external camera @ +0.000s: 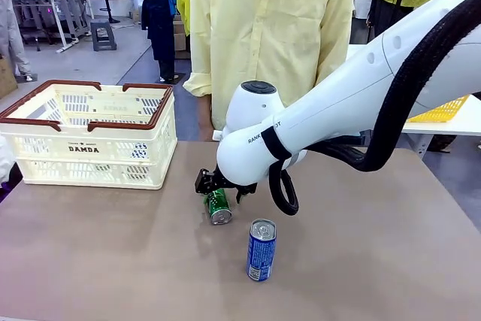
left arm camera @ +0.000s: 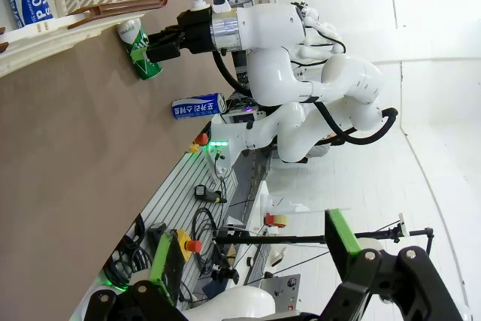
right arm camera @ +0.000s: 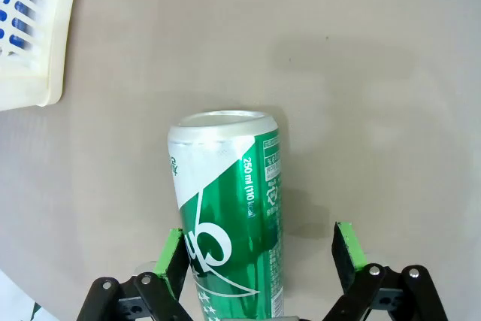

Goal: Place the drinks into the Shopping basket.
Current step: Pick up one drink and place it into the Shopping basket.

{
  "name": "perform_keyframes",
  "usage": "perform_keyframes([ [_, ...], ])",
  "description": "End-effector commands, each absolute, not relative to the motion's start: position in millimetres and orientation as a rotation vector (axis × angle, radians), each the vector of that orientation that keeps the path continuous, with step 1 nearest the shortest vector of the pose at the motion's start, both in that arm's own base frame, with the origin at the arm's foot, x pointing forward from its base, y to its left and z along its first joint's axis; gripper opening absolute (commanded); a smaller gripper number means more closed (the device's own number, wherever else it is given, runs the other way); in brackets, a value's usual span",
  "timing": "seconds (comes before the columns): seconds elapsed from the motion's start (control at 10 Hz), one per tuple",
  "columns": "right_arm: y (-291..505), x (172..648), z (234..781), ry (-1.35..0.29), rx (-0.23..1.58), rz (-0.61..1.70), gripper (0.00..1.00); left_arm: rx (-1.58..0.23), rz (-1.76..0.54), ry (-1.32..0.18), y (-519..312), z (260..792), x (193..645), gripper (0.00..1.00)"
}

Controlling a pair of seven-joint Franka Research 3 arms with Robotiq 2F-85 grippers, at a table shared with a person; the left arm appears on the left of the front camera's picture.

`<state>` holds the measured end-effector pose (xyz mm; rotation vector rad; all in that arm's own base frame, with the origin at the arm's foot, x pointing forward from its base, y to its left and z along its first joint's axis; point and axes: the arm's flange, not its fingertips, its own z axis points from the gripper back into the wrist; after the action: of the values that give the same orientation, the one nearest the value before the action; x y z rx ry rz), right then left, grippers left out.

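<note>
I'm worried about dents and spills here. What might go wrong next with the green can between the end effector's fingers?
The green can looks tilted and sits off-centre in the open right end effector, against one pad; closing may shove or roll it. The upright blue can stands close by, so a careless swing might topple it. The Shopping basket has tall walls; a low carry could hit its rim.

The green can (right arm camera: 225, 216) runs off the right wrist view's bottom edge.
</note>
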<state>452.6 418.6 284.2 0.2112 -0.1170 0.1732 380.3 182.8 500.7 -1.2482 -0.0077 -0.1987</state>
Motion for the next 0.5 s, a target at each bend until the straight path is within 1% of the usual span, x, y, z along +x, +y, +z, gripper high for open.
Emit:
perform_keyframes([
  [0.0,412.8,452.8,287.8,-0.12,0.22,0.196,1.0,-1.257,-0.195,-0.006,181.7,503.0,378.8,1.0],
  [0.4,413.0,450.0,292.9,-0.11,0.244,0.216,1.0,-1.257,-0.195,-0.006,181.7,503.0,378.8,1.0],
])
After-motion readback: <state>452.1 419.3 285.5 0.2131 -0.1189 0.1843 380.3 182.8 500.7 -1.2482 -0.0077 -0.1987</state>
